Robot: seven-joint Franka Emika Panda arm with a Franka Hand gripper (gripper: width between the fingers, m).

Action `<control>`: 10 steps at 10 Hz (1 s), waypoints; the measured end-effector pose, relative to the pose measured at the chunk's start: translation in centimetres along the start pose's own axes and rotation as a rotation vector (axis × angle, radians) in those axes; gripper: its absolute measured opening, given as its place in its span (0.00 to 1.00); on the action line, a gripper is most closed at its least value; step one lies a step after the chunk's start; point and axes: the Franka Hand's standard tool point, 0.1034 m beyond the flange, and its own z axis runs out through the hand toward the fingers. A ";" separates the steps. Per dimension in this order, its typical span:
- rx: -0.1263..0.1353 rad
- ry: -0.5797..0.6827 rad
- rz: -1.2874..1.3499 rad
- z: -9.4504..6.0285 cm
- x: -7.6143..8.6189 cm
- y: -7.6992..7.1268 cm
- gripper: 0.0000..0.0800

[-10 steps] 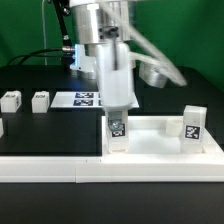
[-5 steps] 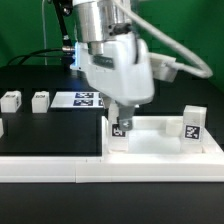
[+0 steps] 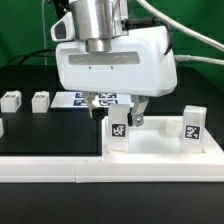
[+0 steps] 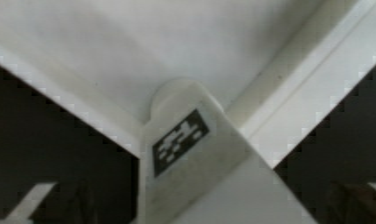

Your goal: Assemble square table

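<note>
Gripper [image 3: 120, 112] released: jaws spread wide either side of the leg [image 3: 118, 131], clear of it. That leg stands upright in the top's [image 3: 160, 148] corner at the exterior view's left. Second leg [image 3: 192, 124] stands upright at the right corner. Loose legs [image 3: 40, 100] lie on the black table [image 3: 50, 135], well apart from the top

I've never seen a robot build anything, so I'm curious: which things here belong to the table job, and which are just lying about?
Belongs to the job: table top, standing leg under the open gripper, second standing leg, loose leg, another loose leg.
Just lying about: marker board, white border rail.
</note>
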 end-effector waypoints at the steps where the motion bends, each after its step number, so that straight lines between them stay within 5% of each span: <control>1: -0.002 0.000 -0.042 0.0 0.0 0.0 0.81; 2: -0.058 -0.085 -0.367 0.4 -1.0 -0.3 0.81; 3: -0.078 -0.132 -0.452 0.7 -1.2 -0.8 0.81; 4: -0.072 -0.106 -0.391 0.6 -0.7 -0.8 0.81; 7: -0.087 -0.102 -0.225 0.7 -0.7 -0.4 0.36; 10: -0.097 -0.091 -0.002 0.7 -0.7 -0.4 0.36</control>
